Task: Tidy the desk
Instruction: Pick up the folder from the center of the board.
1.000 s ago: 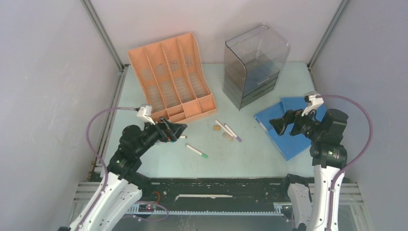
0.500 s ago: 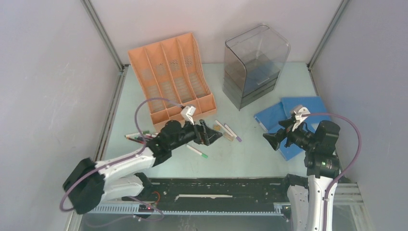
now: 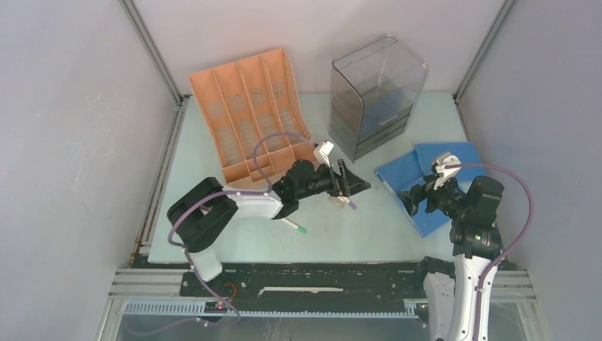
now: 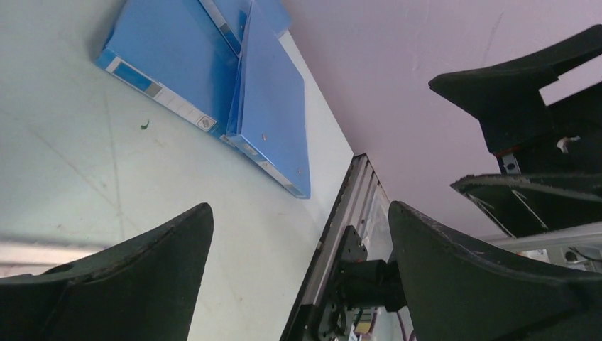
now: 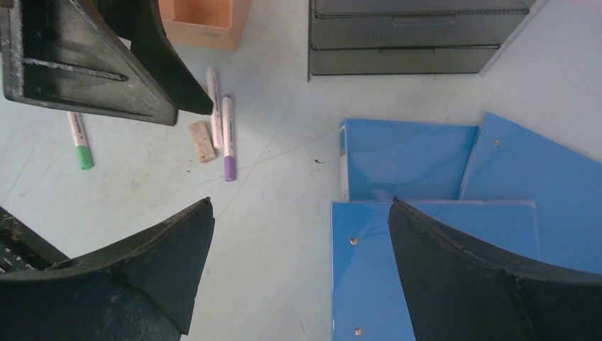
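The pale mint-green desk (image 3: pixel 234 234) carries loose stationery. My left gripper (image 3: pixel 358 186) is open and empty, stretched far right above a purple-capped marker (image 3: pixel 346 201) and a small cork piece (image 3: pixel 335 202). In its wrist view the left gripper (image 4: pixel 299 207) looks across the desk (image 4: pixel 71 163) at the blue folders (image 4: pixel 184 64). My right gripper (image 3: pixel 410 201) is open and empty over the left edge of the blue folders (image 3: pixel 444 174). In the right wrist view the right gripper (image 5: pixel 302 206) straddles the folder edge (image 5: pixel 369 270). The purple marker (image 5: pixel 228 138) and the cork piece (image 5: pixel 203 141) lie ahead of it.
An orange file sorter (image 3: pixel 252 114) lies at the back left. A grey drawer unit (image 3: pixel 376 96) stands at the back middle. A green-capped marker (image 3: pixel 291 225) lies near the front, also in the right wrist view (image 5: pixel 79 142). A second white marker (image 5: pixel 213 106) lies beside the purple one.
My left arm has swung from the left side of the desk far to the right, over the markers. My right gripper has shifted slightly toward the near edge of the folders.
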You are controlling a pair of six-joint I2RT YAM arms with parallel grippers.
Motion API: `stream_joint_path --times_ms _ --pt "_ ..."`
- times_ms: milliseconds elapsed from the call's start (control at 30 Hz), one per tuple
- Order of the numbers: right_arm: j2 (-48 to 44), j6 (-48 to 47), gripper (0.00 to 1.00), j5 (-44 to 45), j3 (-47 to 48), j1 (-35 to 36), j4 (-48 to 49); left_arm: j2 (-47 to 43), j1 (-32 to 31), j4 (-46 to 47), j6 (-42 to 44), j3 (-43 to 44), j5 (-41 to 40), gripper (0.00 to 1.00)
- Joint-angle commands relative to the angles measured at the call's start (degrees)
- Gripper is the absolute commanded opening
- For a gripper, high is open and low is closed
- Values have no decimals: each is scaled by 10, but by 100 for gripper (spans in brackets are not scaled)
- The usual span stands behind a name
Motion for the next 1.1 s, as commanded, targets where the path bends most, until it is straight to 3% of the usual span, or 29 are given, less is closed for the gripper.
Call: stream_joint_path --times_ms 0,300,533,833,1067 --pt "9 -15 100 38 3 -3 5 56 -22 16 -41 66 -22 100" --pt "23 2 100 93 2 -15 17 176 -76 -22 -107 182 -112 100" --pt "26 7 100 120 3 -15 21 259 -99 -41 -172 256 -134 95" --pt "3 9 100 124 3 -25 19 289 -120 -121 -192 300 -213 90" --pt "-5 9 100 118 3 -28 19 333 -121 -122 -213 340 -214 82"
